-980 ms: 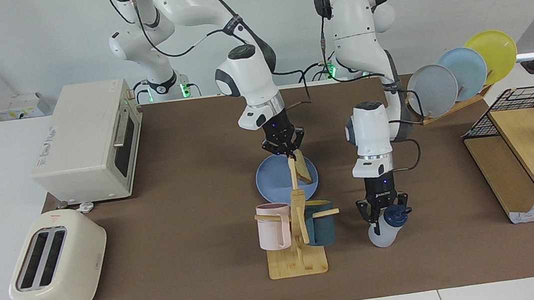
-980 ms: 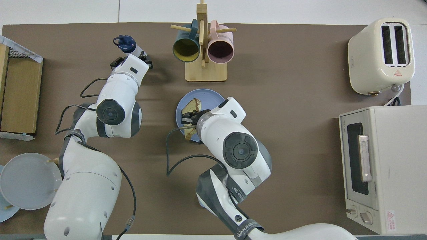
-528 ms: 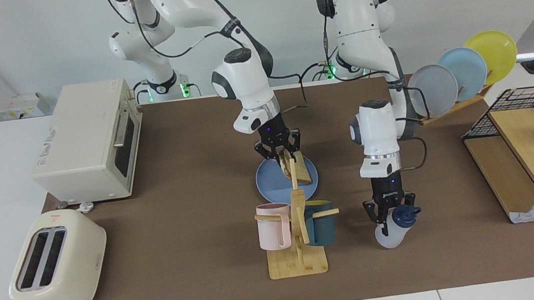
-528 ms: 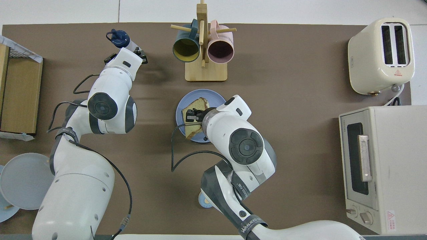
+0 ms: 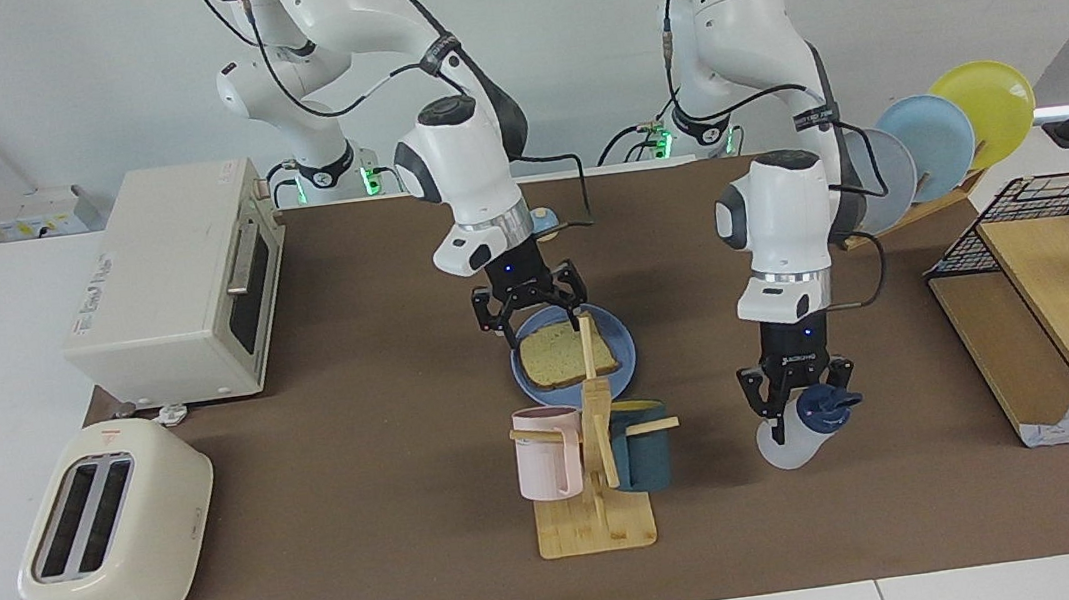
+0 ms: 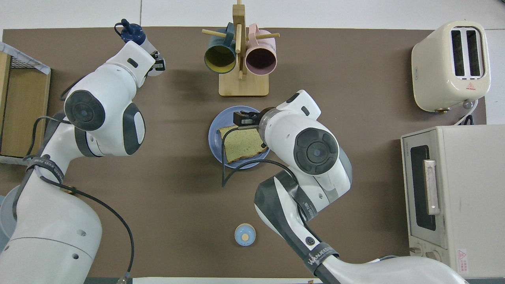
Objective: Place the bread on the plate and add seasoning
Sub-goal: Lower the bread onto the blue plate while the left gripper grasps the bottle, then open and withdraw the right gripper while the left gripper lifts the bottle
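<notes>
The bread [image 5: 566, 351] lies flat on the plate [image 5: 624, 360] at mid-desk [image 5: 368, 520]. The right tool [image 5: 533, 312] hangs over the plate's rim, fingers spread and empty. The left tool [image 5: 801, 402] is clamped on the seasoning [image 5: 791, 432], tilted above the desk. Only the overhead view shows the whole slice and all of a small blue-domed bell [image 6: 245, 234]; the mug rack [image 5: 593, 479] hides part of the slice in the facing view. The overhead view also shows lettering "WANJEED" on the right arm's strap [image 6: 318, 252].
</notes>
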{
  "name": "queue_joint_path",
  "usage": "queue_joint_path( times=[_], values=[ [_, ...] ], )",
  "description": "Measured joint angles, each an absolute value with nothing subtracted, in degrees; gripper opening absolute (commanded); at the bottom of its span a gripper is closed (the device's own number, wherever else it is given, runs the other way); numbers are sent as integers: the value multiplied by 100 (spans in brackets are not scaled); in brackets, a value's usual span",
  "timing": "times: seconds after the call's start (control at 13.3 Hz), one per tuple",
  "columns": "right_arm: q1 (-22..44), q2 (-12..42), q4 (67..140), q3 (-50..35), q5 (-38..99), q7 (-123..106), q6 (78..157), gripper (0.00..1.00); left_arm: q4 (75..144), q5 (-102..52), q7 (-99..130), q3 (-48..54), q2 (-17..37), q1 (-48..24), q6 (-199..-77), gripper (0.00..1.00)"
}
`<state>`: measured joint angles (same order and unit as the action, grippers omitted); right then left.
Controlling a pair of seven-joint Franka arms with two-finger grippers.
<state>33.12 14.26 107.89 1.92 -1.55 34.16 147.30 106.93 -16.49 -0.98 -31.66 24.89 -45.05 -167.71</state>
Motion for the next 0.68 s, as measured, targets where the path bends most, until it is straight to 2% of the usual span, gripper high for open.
queue_joint_path(
  times=[0.23,0.53,0.68],
  values=[
    [3144,1375,10159,200,-228,3309,13507,100,10688,-1649,-875,-3166,2077,-4506,-15895,0],
    [2702,1352,9215,207,-247,2897,11664,100,10680,-1627,-1953,-3163,1168,-4509,-14159,0],
    [2512,1304,8967,210,-247,2707,10988,100,10682,-1570,-2422,-3151,728,-4522,-13338,0]
  ],
)
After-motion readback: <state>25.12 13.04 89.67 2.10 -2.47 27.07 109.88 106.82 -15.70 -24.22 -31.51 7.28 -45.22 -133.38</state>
